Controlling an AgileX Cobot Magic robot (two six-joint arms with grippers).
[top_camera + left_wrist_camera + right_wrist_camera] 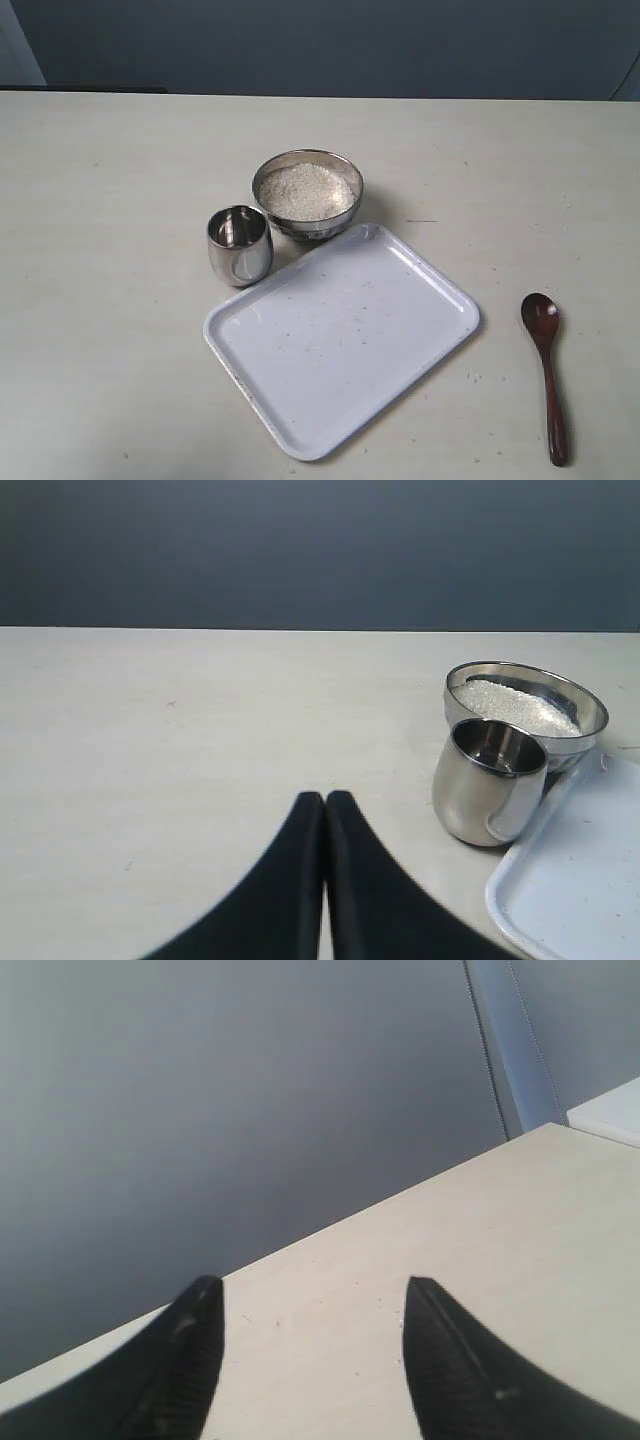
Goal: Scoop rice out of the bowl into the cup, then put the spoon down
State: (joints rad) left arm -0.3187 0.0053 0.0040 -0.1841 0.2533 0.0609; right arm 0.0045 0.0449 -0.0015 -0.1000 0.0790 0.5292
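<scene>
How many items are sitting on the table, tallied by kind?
Steel bowl holding rice: 1
Steel cup: 1
Wooden spoon: 1
White tray: 1
Total: 4

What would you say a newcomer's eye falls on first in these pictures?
Most likely the shiny bowl heaped with white rice near the middle of the table, with the cup close beside it. Next come the large white tray in front of them and the dark spoon lying alone to the tray's right.
</scene>
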